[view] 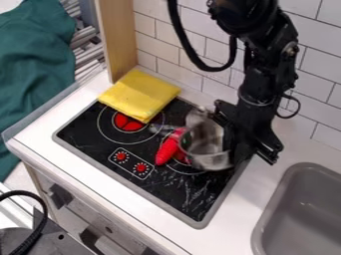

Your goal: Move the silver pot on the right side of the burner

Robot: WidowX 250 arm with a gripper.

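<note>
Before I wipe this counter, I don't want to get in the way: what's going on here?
The robot's gripper is right at the silver pot on the toy stove; whether it has a grip can't be made out. A red object lies next to the pot, and a yellow cloth lies partly on the stove.

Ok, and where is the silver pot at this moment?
In the camera view, the silver pot is at the right side of the black stovetop, between the red tapered item and the gripper.
</note>
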